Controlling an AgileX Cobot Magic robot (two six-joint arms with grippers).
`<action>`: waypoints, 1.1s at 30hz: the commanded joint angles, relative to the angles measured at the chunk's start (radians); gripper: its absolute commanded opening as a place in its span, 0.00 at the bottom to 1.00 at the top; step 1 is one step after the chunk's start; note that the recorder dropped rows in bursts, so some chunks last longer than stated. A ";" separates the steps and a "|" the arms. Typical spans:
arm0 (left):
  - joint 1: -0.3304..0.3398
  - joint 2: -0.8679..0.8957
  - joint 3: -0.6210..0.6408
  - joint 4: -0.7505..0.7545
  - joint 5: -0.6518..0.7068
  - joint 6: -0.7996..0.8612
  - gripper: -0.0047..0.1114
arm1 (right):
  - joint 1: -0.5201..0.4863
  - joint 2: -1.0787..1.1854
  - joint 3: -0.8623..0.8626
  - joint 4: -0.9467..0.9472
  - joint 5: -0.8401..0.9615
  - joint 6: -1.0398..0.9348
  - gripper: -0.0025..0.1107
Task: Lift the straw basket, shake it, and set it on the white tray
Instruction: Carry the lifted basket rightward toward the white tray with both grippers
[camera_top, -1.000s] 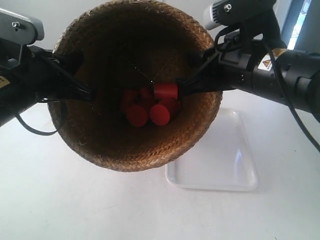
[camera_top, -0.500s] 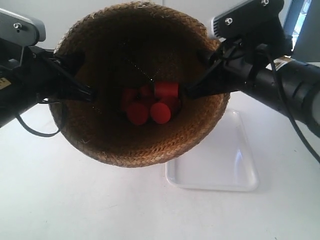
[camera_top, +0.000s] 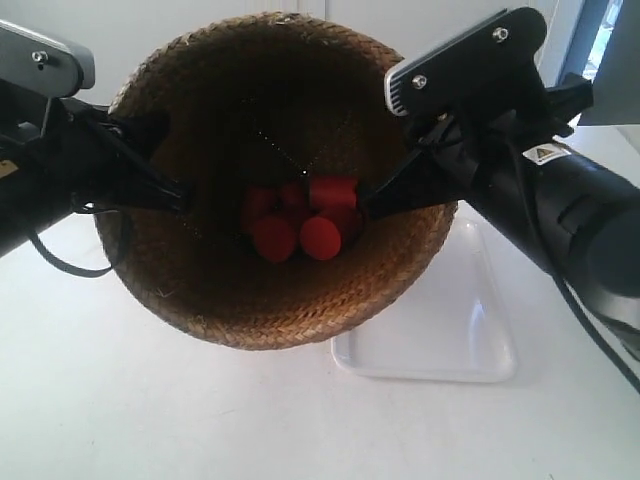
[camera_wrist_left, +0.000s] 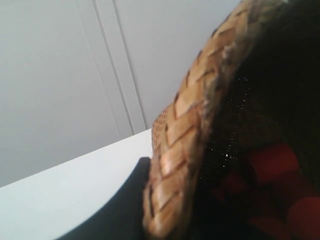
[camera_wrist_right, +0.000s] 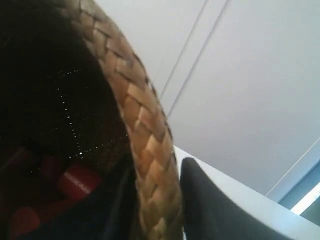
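Aloft, the braided brown straw basket (camera_top: 268, 312), dark inside and holding red cylinders (camera_top: 300, 236), has both jaws clamped on its rim.

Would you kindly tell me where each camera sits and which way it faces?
Exterior: above, looking down into the brown braided-straw basket, the glossy white rectangular tray partly hidden behind it; arms at the view's left and right pinch its rim.
Left wrist: at the rim, facing inward; one dark finger shows outside.
Right wrist: likewise, at the opposite rim.
Shared: all see the red cylinders inside.

One basket (camera_top: 270, 312), one tray (camera_top: 470, 345), roughly six red cylinders (camera_top: 320, 238)
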 joint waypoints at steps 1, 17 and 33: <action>-0.125 -0.152 0.025 -0.139 0.019 0.224 0.04 | 0.197 -0.157 0.004 0.344 -0.191 -0.332 0.02; -0.231 -0.073 -0.058 -0.433 -0.115 0.499 0.04 | 0.207 0.000 -0.136 0.340 -0.214 -0.303 0.02; -0.415 -0.285 -0.058 -0.696 0.017 0.777 0.04 | 0.470 -0.195 -0.137 0.645 -0.396 -0.622 0.02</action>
